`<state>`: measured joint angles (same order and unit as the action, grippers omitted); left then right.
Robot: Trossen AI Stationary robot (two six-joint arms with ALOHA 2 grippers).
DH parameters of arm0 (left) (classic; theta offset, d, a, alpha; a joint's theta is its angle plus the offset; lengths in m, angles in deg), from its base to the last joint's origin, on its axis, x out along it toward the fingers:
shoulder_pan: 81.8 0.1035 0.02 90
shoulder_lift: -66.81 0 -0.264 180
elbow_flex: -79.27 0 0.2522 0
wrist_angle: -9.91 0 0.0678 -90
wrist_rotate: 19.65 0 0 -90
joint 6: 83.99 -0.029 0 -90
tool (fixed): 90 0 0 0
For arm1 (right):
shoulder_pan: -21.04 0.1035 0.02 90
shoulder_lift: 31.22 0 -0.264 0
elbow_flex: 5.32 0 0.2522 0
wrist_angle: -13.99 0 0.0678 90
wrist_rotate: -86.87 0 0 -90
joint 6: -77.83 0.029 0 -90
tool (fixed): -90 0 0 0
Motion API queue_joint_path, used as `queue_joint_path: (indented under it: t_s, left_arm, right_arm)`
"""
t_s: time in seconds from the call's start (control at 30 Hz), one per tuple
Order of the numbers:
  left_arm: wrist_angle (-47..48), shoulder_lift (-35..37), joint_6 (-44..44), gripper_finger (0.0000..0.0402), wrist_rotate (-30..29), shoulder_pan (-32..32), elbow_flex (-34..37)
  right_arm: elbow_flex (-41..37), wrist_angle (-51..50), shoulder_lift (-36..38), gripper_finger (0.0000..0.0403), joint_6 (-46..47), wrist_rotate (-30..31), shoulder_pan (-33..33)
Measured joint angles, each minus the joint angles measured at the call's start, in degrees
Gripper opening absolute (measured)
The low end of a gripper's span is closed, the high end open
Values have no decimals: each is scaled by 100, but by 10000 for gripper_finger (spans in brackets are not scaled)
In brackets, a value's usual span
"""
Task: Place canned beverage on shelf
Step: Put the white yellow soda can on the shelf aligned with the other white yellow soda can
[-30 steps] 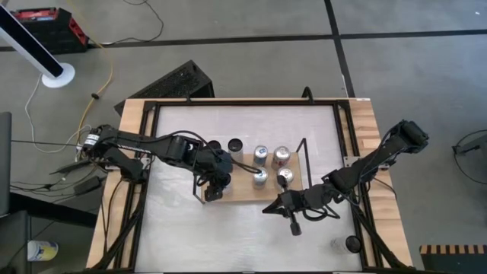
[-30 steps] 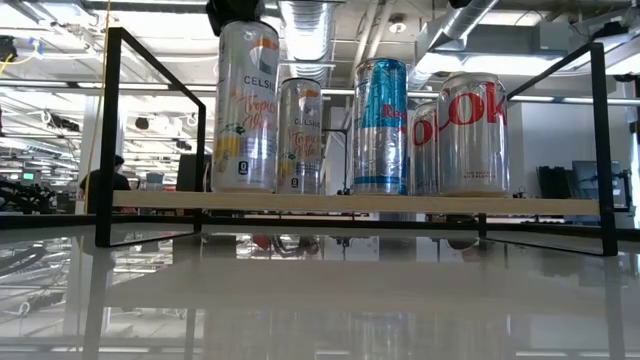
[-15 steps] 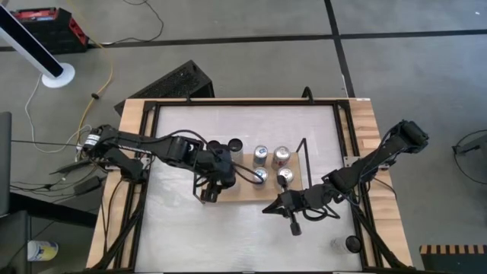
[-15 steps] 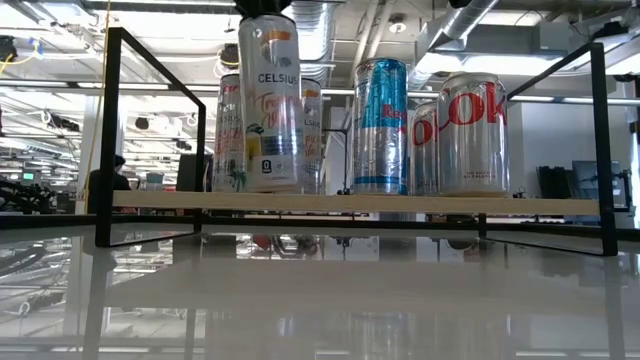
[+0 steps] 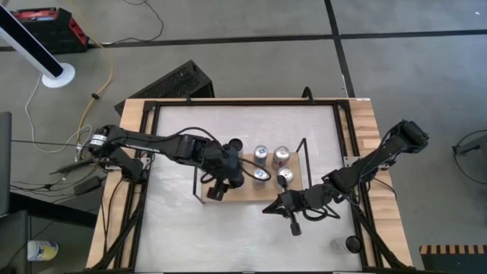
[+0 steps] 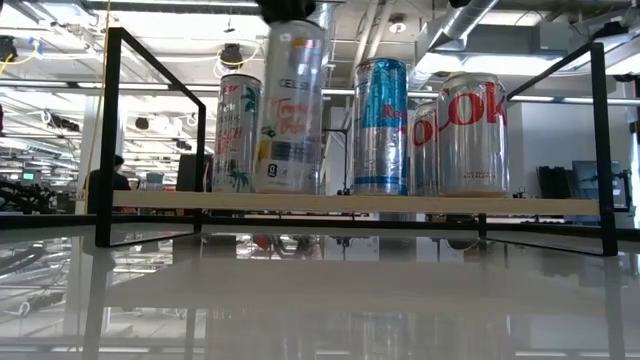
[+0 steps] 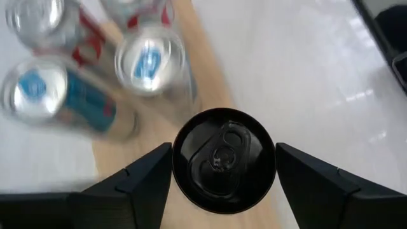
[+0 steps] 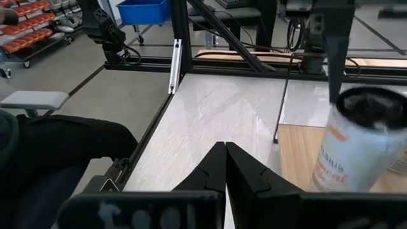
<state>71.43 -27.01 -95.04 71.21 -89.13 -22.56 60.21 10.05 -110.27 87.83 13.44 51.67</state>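
Note:
The shelf (image 5: 245, 195) is a wooden board (image 6: 400, 204) with black wire frame ends, and several cans stand on it. My left gripper (image 5: 228, 175) is over the shelf's near row, left of the standing cans, shut on a silver Celsius can (image 6: 290, 105) with a black top (image 7: 224, 159). The can also shows in the right wrist view (image 8: 359, 146). My right gripper (image 5: 266, 208) is shut and empty, high over the table just near of the shelf's right half; its closed fingers show in its wrist view (image 8: 226, 166). My left gripper pinches the Celsius can just below its black top rim (image 7: 175, 166), one finger (image 7: 149, 184) on each side. The fingers come from above, pointing down. The can hangs below them, slightly tilted, its bottom (image 6: 284, 190) at about the board's height; whether it touches the board, I cannot tell.
On the shelf stand a blue Red Bull can (image 6: 381, 125), Coke cans (image 6: 473, 130) and another slim can (image 6: 237, 135) in the far row. A loose black-topped can (image 5: 352, 243) stands at the table's near right corner. The wire end frame (image 6: 150, 130) rises at the shelf's left.
My left gripper has carried the Celsius can toward the table's right edge along the shelf's near row, closer to the Red Bull can. The can, upright before, now tilts slightly.

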Motion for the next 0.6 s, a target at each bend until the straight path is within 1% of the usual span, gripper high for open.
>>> queue_joint_path:
  t_s: [0.27,0.6]
  left_arm:
    - [48,-48,-402,250,-135,-11,7]
    - [76,-5,-451,250,-164,-8,11]
  right_arm:
    - [0,-59,2,29,-2,-10,4]
    - [0,-59,2,29,-2,-10,9]
